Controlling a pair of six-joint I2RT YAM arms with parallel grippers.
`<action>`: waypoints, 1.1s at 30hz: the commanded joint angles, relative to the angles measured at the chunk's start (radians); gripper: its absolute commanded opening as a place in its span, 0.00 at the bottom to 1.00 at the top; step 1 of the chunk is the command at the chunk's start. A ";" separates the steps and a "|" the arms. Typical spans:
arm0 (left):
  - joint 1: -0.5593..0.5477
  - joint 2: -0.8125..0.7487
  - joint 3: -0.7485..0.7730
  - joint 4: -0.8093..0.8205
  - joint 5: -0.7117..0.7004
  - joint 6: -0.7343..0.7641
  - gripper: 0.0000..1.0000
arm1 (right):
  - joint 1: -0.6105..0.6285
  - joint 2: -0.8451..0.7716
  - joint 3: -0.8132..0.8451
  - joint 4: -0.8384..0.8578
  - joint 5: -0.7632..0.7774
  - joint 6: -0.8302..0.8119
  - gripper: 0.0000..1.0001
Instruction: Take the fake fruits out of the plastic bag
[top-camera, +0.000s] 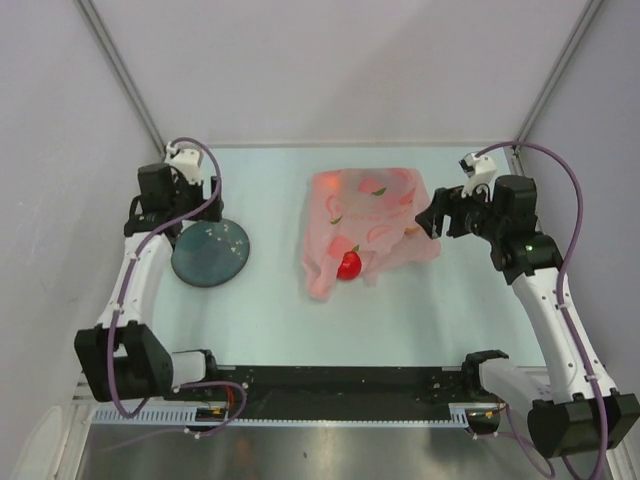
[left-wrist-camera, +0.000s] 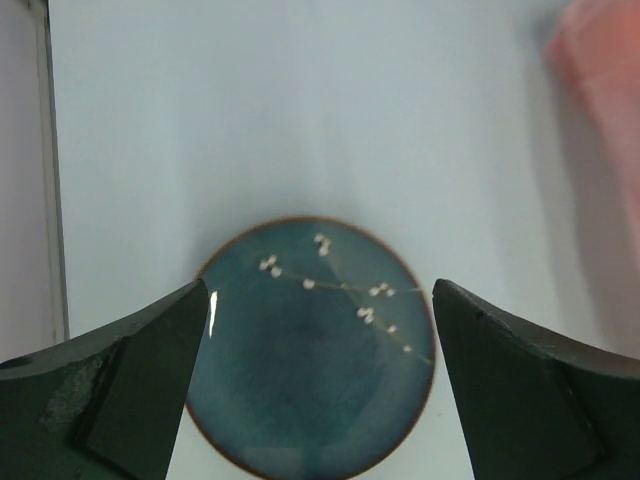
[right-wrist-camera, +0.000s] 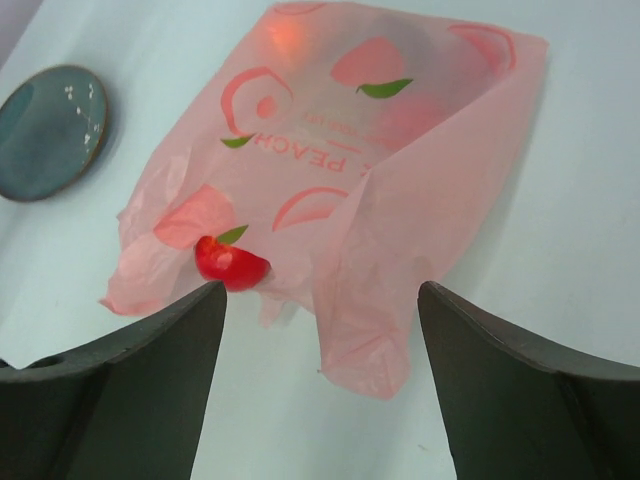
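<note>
The pink plastic bag (top-camera: 365, 225) lies crumpled mid-table, printed with red and green fruit motifs; in the right wrist view the plastic bag (right-wrist-camera: 380, 150) fills the upper middle. One red fake fruit (top-camera: 348, 265) shows at the bag's near opening, and the same red fruit (right-wrist-camera: 231, 264) is half covered by film. Other fruits show only as faint shapes inside. My right gripper (right-wrist-camera: 320, 300) hangs open by the bag's right corner, holding nothing. My left gripper (left-wrist-camera: 320, 300) is open above the dark plate, empty.
A dark teal round plate (top-camera: 210, 252) with white flecks sits at the left of the table, under the left gripper; the same plate (left-wrist-camera: 315, 345) is bare. Grey walls and frame posts close in the table's back and sides.
</note>
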 joint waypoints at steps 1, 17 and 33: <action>0.124 0.100 -0.093 0.033 -0.168 -0.024 0.99 | 0.043 0.014 0.029 -0.050 0.041 -0.079 0.81; 0.317 0.501 0.019 -0.011 -0.245 -0.141 0.95 | 0.205 0.031 0.017 -0.113 0.015 -0.195 0.81; 0.334 0.541 -0.098 -0.014 0.135 -0.026 0.31 | 0.306 0.118 -0.027 -0.086 0.000 -0.209 0.80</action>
